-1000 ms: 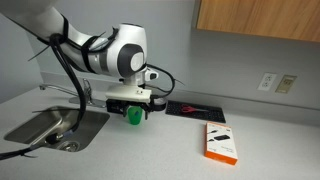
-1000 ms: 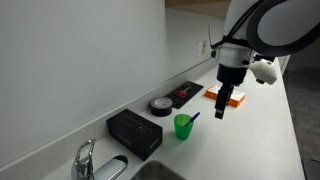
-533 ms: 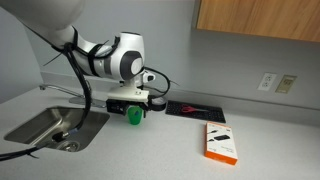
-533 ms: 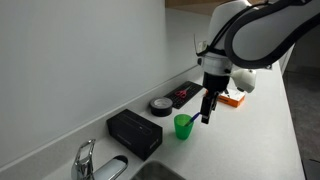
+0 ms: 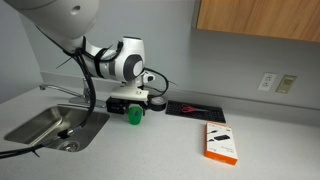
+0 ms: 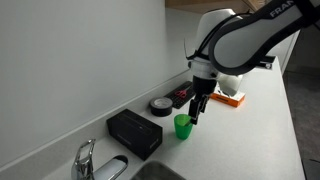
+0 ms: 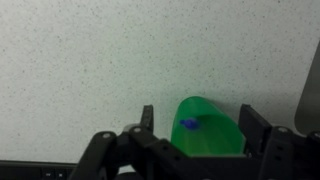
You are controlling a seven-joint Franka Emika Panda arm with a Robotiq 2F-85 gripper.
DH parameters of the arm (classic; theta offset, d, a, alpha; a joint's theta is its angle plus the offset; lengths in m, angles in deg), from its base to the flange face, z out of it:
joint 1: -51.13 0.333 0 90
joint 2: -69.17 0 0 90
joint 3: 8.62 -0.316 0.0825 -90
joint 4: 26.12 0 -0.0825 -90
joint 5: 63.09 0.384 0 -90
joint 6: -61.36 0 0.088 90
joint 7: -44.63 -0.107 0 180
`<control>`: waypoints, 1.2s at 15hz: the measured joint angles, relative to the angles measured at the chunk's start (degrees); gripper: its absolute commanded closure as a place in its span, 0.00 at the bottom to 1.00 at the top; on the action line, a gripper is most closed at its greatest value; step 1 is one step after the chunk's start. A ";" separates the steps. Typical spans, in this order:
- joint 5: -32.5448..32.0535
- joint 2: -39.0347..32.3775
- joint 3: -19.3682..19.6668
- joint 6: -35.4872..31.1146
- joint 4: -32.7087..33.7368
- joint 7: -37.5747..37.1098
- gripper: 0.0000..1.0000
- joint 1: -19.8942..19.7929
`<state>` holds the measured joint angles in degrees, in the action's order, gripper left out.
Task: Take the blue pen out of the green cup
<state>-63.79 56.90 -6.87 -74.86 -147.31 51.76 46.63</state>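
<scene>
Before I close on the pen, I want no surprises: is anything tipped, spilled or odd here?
Nothing stands out. The green cup stands upright with the blue pen inside and no spill around it; the orange box lies flat, well apart. The gripper hangs open over the cup.

1. A pale speckled counter [image 5: 150,155] held a sunken sink [image 5: 50,125].
2. A green cup [image 6: 183,126] stood near a black box [image 6: 134,132] and a round black disc [image 6: 160,105].
3. A flat black case [image 5: 192,108] and an orange-and-white box [image 5: 220,142] lay apart.

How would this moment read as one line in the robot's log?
stage: pre-grasp | tool: open, over green cup | blue pen: in cup, not yet gripped
</scene>
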 measured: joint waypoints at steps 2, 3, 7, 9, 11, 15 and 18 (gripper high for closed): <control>0.00 -0.77 -0.02 0.00 0.81 -0.59 0.58 0.00; 0.00 -0.91 -0.02 0.00 1.00 -0.72 0.65 0.00; 0.14 -0.92 -0.02 0.00 1.61 -0.93 0.96 0.00; 0.20 -0.92 -0.02 0.00 1.90 -0.97 1.00 0.00; 0.20 -0.92 0.00 0.00 2.20 -1.09 0.96 0.00; 1.05 -0.38 0.09 -0.02 2.95 -1.12 0.96 -0.02; 2.13 1.32 0.19 -0.94 3.20 -1.12 0.96 -0.05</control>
<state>-61.66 58.22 -6.68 -75.80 -144.10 50.64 46.59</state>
